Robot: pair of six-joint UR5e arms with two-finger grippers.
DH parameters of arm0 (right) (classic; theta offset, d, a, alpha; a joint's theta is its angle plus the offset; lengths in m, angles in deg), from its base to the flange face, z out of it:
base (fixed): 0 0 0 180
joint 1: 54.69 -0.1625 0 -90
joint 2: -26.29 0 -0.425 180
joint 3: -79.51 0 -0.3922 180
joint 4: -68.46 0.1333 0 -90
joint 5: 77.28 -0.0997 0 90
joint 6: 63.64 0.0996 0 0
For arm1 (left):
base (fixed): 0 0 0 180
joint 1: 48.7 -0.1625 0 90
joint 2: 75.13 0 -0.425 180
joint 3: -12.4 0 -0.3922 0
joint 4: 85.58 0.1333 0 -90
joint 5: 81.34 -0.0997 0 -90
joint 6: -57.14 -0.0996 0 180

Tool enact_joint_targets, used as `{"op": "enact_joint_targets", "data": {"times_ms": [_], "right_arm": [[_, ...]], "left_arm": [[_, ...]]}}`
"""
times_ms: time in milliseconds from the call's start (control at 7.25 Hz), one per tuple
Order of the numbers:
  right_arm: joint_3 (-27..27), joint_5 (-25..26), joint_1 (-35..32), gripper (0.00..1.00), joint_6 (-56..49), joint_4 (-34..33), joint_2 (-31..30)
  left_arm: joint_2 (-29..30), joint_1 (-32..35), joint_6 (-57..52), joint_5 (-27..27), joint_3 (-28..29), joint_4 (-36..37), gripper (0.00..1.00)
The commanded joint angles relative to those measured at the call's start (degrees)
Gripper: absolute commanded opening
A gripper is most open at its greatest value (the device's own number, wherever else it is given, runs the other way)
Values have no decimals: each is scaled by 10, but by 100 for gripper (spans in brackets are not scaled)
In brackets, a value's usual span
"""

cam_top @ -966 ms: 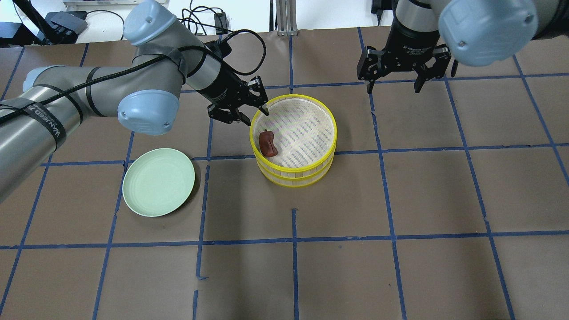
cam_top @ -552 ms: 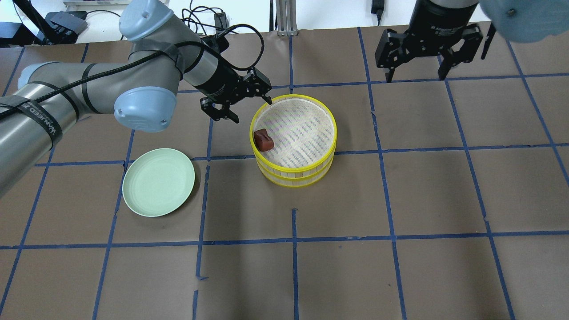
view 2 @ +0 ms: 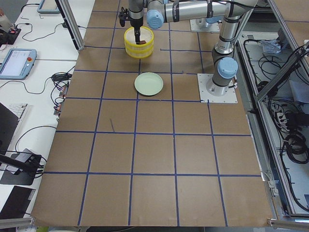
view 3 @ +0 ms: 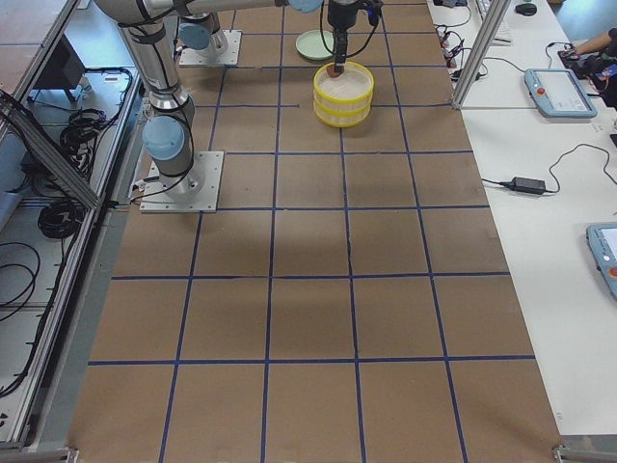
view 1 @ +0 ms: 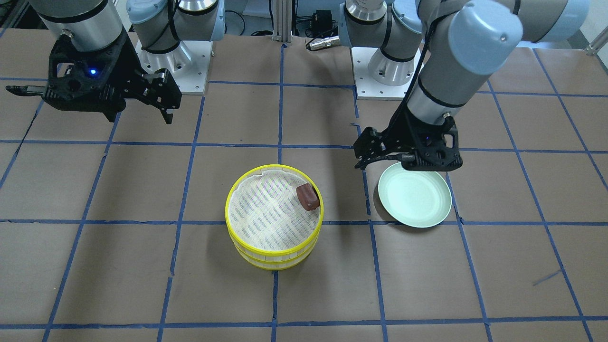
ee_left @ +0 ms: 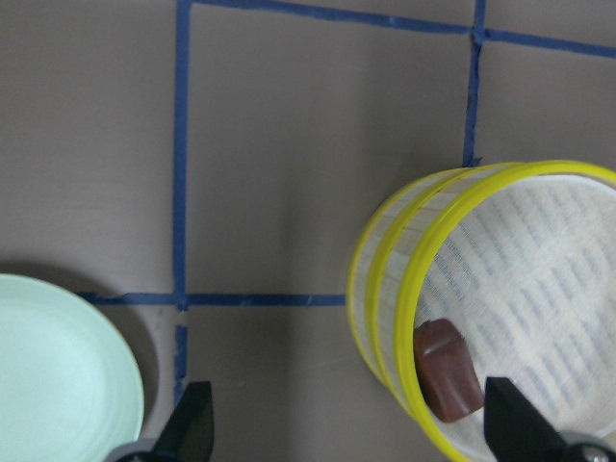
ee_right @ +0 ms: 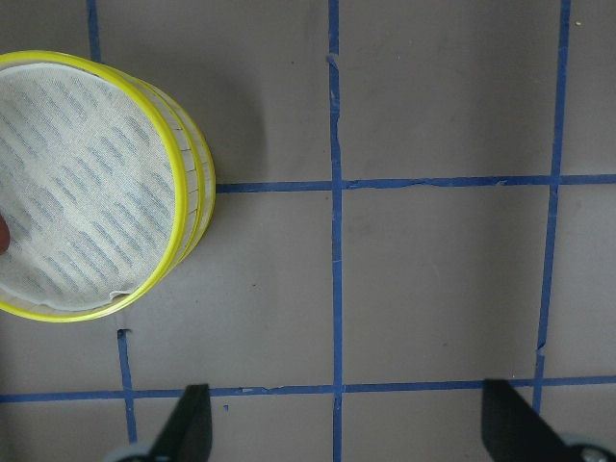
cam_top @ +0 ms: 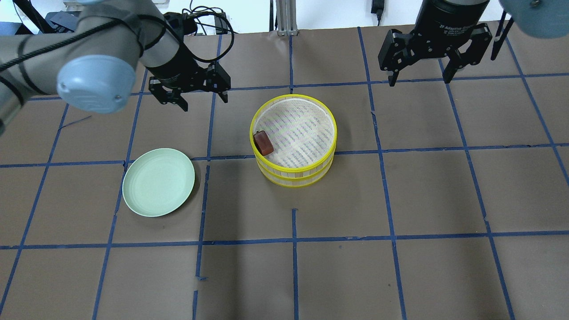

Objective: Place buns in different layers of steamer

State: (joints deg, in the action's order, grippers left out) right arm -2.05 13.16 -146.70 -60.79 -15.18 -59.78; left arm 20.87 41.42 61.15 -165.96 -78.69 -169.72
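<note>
Two yellow-rimmed steamer layers stand stacked, the top layer on the lower layer. The reddish-brown bun lies on the top layer's woven bottom against its left rim. It also shows in the front view and the left wrist view. The white bun is out of view. My left gripper is open and empty, left of the steamer and above the table. My right gripper is open and empty, far back to the right of the steamer.
A pale green plate lies empty to the left of the steamer, also in the left wrist view. Brown table paper with blue tape lines lies all around.
My left gripper has drawn back leftwards from the steamer's rim. The reddish-brown bun has tipped over and settled against the left rim. My right gripper has moved up a little.
</note>
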Motion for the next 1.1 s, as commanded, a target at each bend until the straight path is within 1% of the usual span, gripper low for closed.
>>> {"op": "enact_joint_targets", "data": {"times_ms": [0,276,414,690,966], "right_arm": [[-4,3,6,100,7,11,-2],[-23,4,9,100,8,4,-6],[-23,1,6,100,8,1,-6],[-23,4,9,100,7,-6,-6],[-23,3,8,100,7,-7,-7]], "left_arm": [[-69,-16,-36,-60,9,-111,100],[-72,-24,-38,-44,-5,-119,100],[-72,-27,-38,-29,-8,-120,100],[-74,-45,-57,-35,3,-120,100],[-75,-56,-58,-29,3,-119,100]]}}
